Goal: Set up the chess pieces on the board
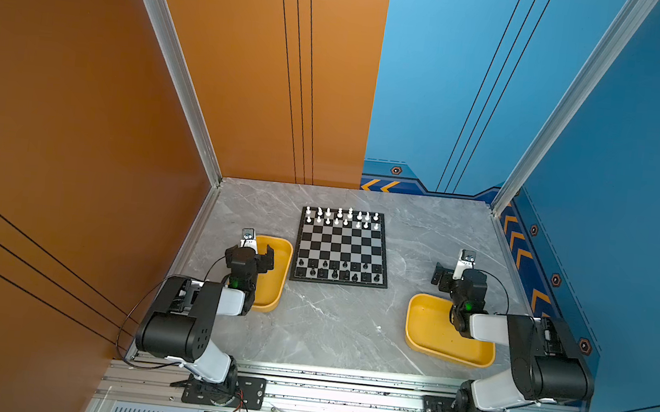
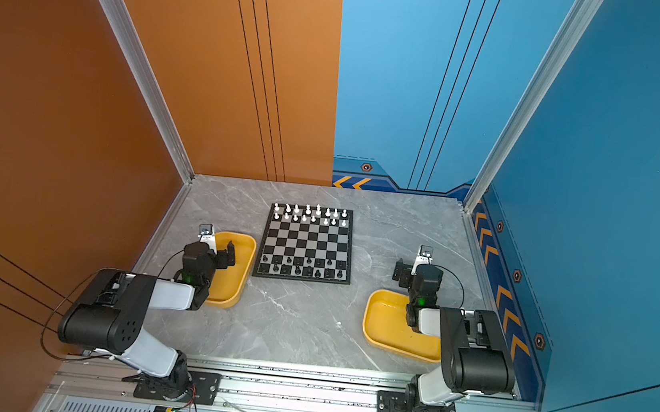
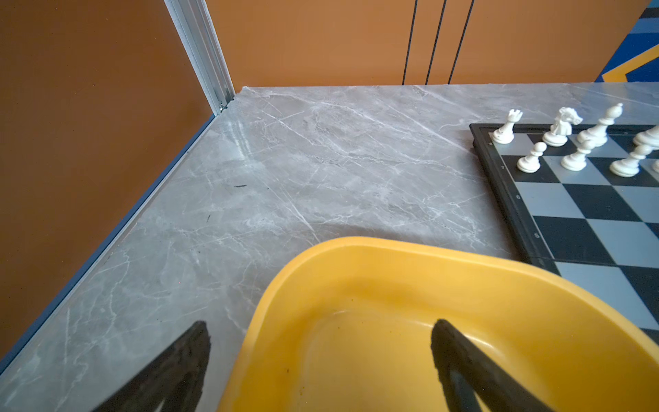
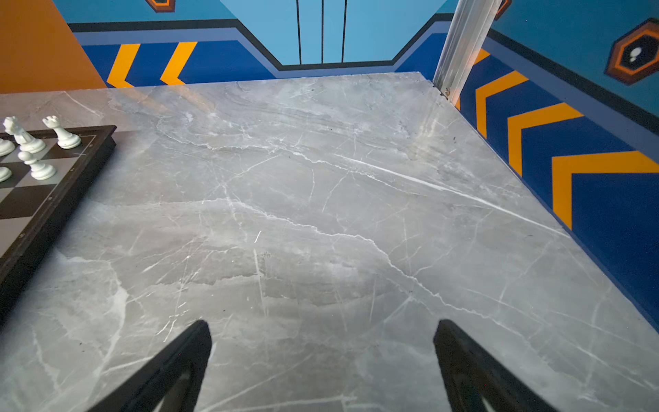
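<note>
The board [image 1: 341, 246] [image 2: 307, 243] lies flat at the middle of the table. White chess pieces [image 1: 342, 216] stand in its two far rows, black chess pieces [image 1: 338, 270] in its two near rows. My left gripper [image 1: 250, 251] hangs open over the far end of the left yellow tray [image 1: 275, 280], with nothing between its fingers. The left wrist view has that gripper [image 3: 321, 331] above the tray [image 3: 356, 278], and the board's corner [image 3: 585, 228] with white pieces [image 3: 531, 157] beyond. My right gripper [image 1: 457, 272] [image 4: 322, 331] is open and empty over bare table, right of the board [image 4: 35, 203].
A second yellow tray [image 1: 432, 330] lies at the near right, partly under the right arm. The floors of both trays show bare where visible. Orange and blue walls with metal posts [image 1: 215, 170] close in the grey marble table [image 1: 328, 324] on three sides.
</note>
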You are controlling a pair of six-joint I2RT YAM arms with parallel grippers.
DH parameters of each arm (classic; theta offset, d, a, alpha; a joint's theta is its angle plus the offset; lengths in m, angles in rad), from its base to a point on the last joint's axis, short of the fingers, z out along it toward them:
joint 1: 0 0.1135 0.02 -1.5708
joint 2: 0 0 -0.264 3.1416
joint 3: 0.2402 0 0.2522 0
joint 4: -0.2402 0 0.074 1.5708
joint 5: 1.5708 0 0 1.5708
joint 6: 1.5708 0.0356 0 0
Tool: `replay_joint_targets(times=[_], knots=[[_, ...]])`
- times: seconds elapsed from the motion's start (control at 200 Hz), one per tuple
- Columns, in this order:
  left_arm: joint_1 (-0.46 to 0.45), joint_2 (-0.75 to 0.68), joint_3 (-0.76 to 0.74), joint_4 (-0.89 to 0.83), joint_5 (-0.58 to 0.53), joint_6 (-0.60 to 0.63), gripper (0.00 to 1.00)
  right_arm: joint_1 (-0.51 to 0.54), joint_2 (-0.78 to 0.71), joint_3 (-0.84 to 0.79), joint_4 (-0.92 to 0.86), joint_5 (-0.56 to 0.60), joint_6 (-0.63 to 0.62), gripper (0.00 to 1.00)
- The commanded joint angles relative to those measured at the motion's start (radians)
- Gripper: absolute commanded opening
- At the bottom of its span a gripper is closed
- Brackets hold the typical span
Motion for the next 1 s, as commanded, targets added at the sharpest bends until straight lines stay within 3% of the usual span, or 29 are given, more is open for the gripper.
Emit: replay_joint_targets(times=[0.0, 0.09, 0.996], knots=[[-0.006, 0.006, -0.01, 0.03, -0.015, 0.014, 0.98, -0.002, -0.001, 0.0, 0.024, -0.007, -0.001, 1.0], [-0.019, 0.004, -0.021, 0.048, -0.106, -0.004, 0.97, -0.001, -0.001, 0.001, 0.024, -0.005, 0.0, 1.0], [-0.021, 0.007, -0.019, 0.053, -0.108, -0.001, 0.98, -0.004, -0.001, 0.003, 0.024, -0.009, 0.002, 1.0]])
